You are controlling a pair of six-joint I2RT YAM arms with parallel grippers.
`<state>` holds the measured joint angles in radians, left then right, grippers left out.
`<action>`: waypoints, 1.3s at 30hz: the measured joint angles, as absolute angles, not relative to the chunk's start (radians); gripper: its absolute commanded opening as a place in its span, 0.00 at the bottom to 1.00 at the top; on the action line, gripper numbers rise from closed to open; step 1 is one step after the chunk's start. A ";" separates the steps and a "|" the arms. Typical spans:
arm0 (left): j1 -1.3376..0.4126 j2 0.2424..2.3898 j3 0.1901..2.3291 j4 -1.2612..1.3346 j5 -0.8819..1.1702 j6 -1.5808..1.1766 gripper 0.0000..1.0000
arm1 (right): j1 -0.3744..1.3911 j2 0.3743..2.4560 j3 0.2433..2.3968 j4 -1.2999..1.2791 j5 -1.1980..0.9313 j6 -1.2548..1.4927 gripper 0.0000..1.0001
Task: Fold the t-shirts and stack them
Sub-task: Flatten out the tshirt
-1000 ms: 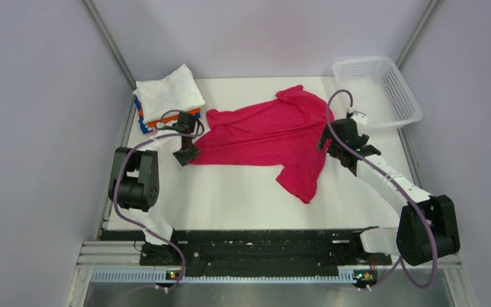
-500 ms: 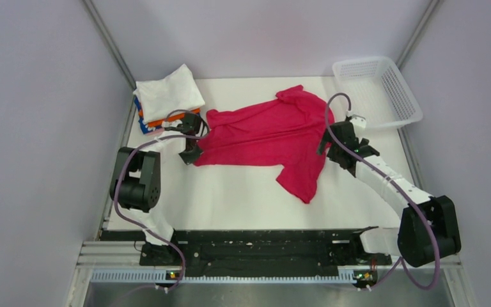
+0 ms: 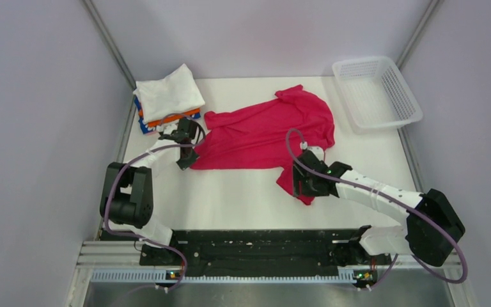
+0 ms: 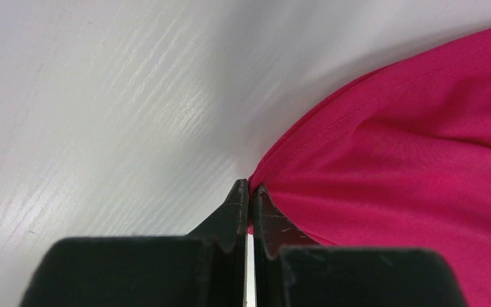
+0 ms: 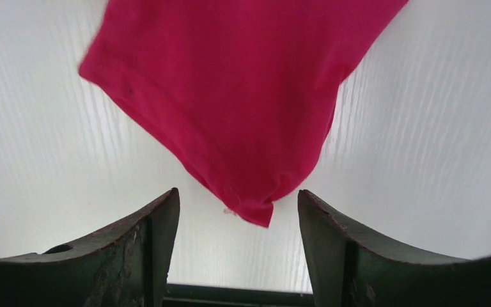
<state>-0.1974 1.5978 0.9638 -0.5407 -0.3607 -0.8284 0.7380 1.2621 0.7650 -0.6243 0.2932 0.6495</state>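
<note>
A crimson-pink t-shirt (image 3: 262, 131) lies crumpled and spread across the middle of the white table (image 3: 230, 198). My left gripper (image 3: 185, 158) is at its left corner, and in the left wrist view the left gripper (image 4: 250, 188) is shut on the hem of the shirt (image 4: 409, 160). My right gripper (image 3: 300, 185) sits low at the shirt's near tip. In the right wrist view the right gripper (image 5: 238, 198) is open, with the tip of the shirt (image 5: 243, 96) hanging between its fingers without touching them. A folded stack of t-shirts (image 3: 166, 96), white on top of orange and blue-patterned, rests at the back left.
A white plastic mesh basket (image 3: 377, 93) stands at the back right corner. Grey walls close in the table on both sides. The black rail (image 3: 256, 246) with the arm bases runs along the near edge.
The left gripper closed on the shirt's left corner. The right arm swung from the shirt's right side down to its near tip, and its jaws narrowed somewhat.
</note>
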 measured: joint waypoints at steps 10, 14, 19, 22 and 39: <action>-0.197 1.579 0.946 -0.536 -0.360 -0.836 0.00 | 0.757 1.258 0.654 -0.612 0.194 0.677 0.50; -0.197 1.578 0.946 -0.534 -0.360 -0.836 0.00 | 0.757 1.283 0.654 -0.569 0.189 0.678 0.48; -0.197 1.571 0.942 -0.533 -0.360 -0.836 0.00 | 0.757 1.328 0.654 -0.548 0.204 0.690 0.35; -0.197 1.566 0.940 -0.533 -0.360 -0.836 0.00 | 0.757 1.329 0.649 -0.543 0.225 0.702 0.11; -0.197 1.476 1.121 -0.550 -0.334 -0.805 0.00 | 0.548 1.246 0.887 -0.533 0.497 0.651 0.00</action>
<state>-0.1974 1.4761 1.1210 -0.5503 -0.3344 -0.8047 0.5484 1.2465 0.8867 -0.5331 0.4973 0.6514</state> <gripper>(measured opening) 0.025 0.014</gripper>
